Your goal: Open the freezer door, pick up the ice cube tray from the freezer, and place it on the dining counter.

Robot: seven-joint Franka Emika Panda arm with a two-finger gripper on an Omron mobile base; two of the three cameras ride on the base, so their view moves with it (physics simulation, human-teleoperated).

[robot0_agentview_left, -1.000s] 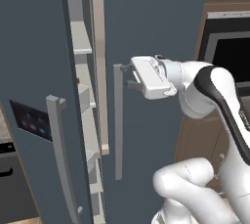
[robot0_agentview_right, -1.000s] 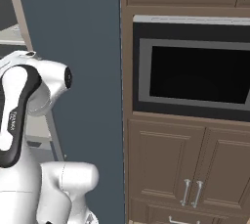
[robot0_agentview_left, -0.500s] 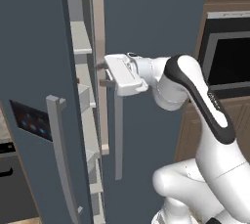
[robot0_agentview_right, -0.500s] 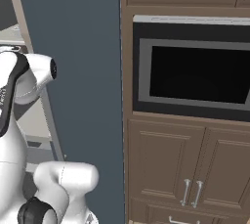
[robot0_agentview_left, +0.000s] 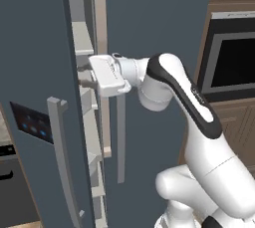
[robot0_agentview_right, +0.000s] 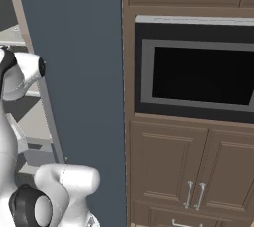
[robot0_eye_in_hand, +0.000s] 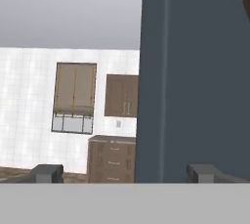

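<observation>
Slate-blue panels take up most of the left base view: the freezer door (robot0_agentview_left: 35,97), marked by its dark display panel (robot0_agentview_left: 31,122) with blue lights and a grey vertical bar handle (robot0_agentview_left: 62,157), is seen standing ajar, and pale grey shelves (robot0_agentview_left: 84,48) of the freezer (robot0_agentview_left: 87,122) are exposed in the gap beside the matching plain door (robot0_agentview_left: 159,18). The gripper (robot0_agentview_left: 83,76) is held at the edge of that gap, level with an upper shelf, its fingers reaching in behind the open door. In the hand view the two finger tips (robot0_eye_in_hand: 47,173) are seen spread wide with nothing between them, a slate-blue door face (robot0_eye_in_hand: 195,81) close ahead on the right. A dark built-in oven (robot0_agentview_right: 198,72) is set in brown cabinets (robot0_agentview_right: 168,166) at the plain door's right edge.
</observation>
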